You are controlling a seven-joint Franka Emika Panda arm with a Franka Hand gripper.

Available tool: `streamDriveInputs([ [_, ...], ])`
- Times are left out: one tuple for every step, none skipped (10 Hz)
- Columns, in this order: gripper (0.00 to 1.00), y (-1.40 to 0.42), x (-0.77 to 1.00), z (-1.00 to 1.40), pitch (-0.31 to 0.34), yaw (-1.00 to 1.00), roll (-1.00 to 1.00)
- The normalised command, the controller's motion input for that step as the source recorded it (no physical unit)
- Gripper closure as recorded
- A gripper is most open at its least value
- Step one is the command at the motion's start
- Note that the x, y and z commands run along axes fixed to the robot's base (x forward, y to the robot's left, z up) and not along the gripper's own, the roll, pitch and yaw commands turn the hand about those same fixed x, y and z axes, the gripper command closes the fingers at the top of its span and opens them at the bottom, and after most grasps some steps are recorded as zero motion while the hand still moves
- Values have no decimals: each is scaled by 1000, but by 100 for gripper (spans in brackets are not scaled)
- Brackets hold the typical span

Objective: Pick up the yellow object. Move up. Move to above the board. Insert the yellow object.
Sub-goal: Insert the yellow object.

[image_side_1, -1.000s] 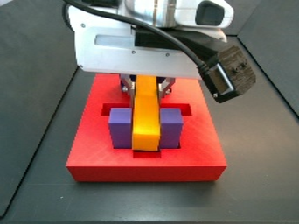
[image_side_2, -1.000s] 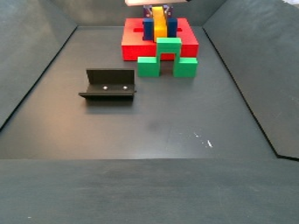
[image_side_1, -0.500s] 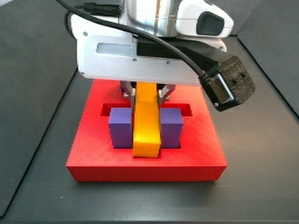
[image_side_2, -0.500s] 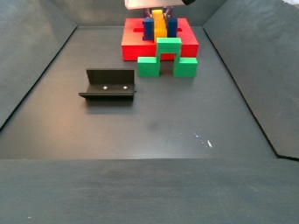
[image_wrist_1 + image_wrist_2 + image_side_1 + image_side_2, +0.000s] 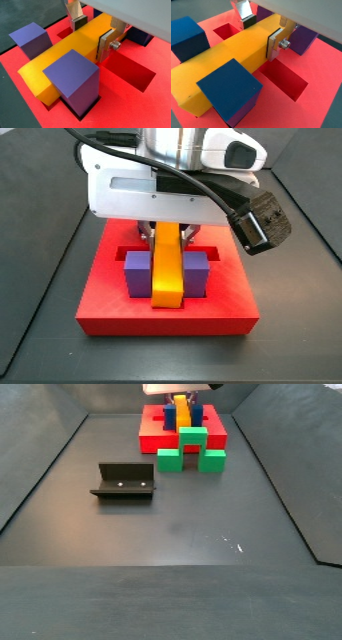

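Note:
The yellow object (image 5: 167, 263) is a long bar lying lengthways along the middle of the red board (image 5: 167, 318), between two purple blocks (image 5: 136, 276). My gripper (image 5: 166, 230) stands over the bar's far half. In both wrist views my gripper (image 5: 92, 35) (image 5: 261, 34) has one pad on each long side of the yellow bar (image 5: 63, 57) (image 5: 228, 62) and is shut on it. I cannot tell whether the bar's underside rests in the board's slot or hangs just above it. In a side view the bar (image 5: 181, 417) shows as a small yellow patch under the gripper.
The red board has open slots beside the bar (image 5: 130, 70) (image 5: 284, 82). Blue blocks (image 5: 228, 90) stand close on both sides of the bar. Green blocks (image 5: 191, 446) stand at the board's near side. The fixture (image 5: 123, 481) stands on the dark floor, away from the board.
Between one second and half a second ago the gripper and the yellow bar moved down in the side view, lowered a little. Nothing has moved since.

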Motion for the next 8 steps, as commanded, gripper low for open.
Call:
streamDriveInputs([
  [100,0,-37,-71,-34,0,-16],
  [100,0,0,-111,-41,51,-13],
  [100,0,49,-206,0,60,0],
  [100,-63,154,-326,0,66,49],
  [100,-69,117,-331,0,74,77],
  [100,-46,0,-334,0,66,80],
  [100,0,-260,-237,-43,0,-10],
  [100,0,9,-289,-43,20,0],
])
